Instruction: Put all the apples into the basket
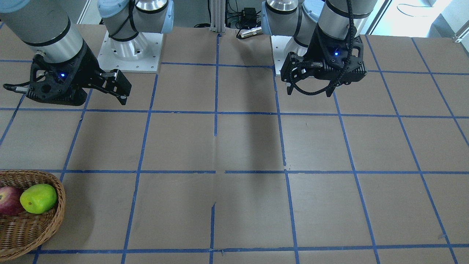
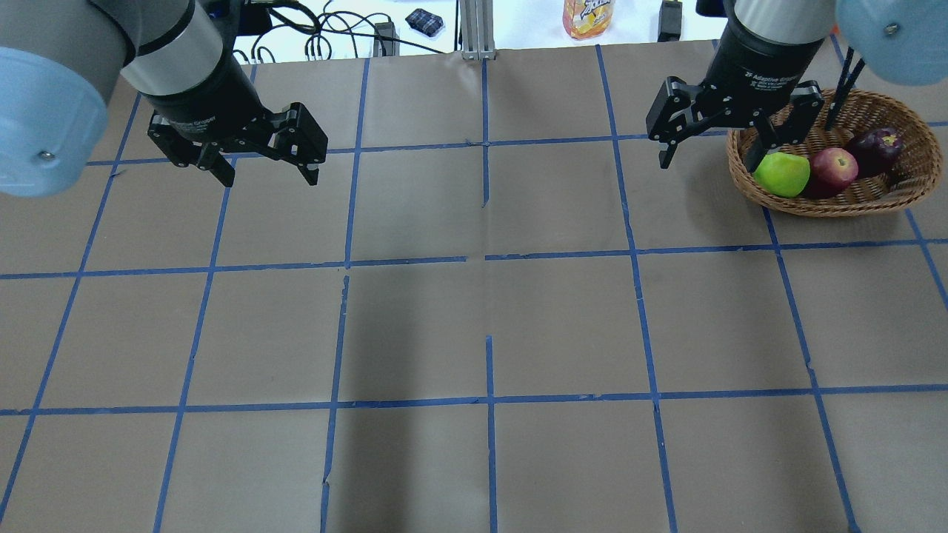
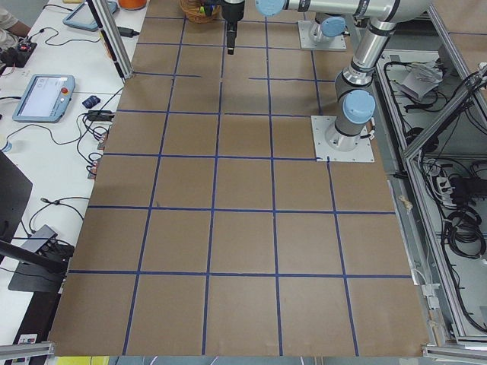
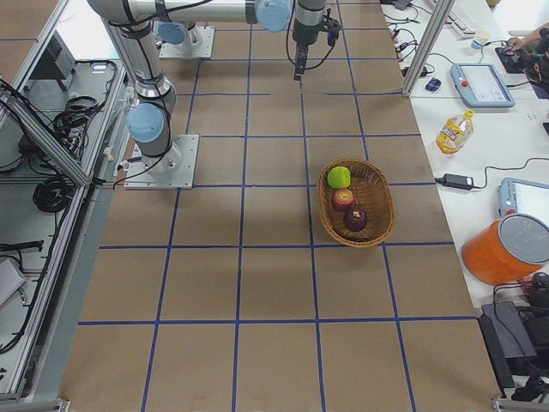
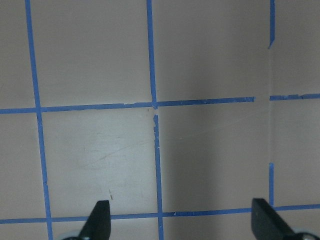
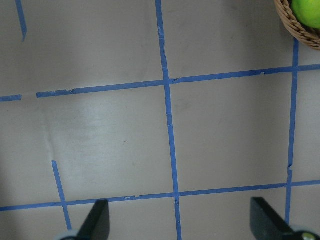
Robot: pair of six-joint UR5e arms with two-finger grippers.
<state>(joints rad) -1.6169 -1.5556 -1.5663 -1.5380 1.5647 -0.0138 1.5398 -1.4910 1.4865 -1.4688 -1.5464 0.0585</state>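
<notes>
Overhead: left gripper (image 2: 270, 175) jaws wide apart, nothing held, hanging over bare table (image 2: 563, 326). Right gripper (image 2: 709, 163) equally wide, nothing held, just beside the basket (image 2: 837, 208), one finger overlapping its near rim in this view. All three apples sit in the basket in a row: green apple (image 2: 781, 175), red apple (image 2: 835, 166), maroon apple (image 2: 878, 142).

Front-facing: basket at lower-left corner, cut by the frame edge; green and red visible inside, touching. Both grippers up near the arm bases, nothing in either.

Exterior left: basket only a sliver at the far top edge; jaws too small to judge.

Exterior right: basket well out from the robot bases, three apples inside in a line, red in the middle.

Left wrist: fingertips spread to both lower corners, only blue tape grid (image 5: 154, 105) between.

Right wrist: same spread, nothing gripped; basket rim and green apple in the top-right corner.
</notes>
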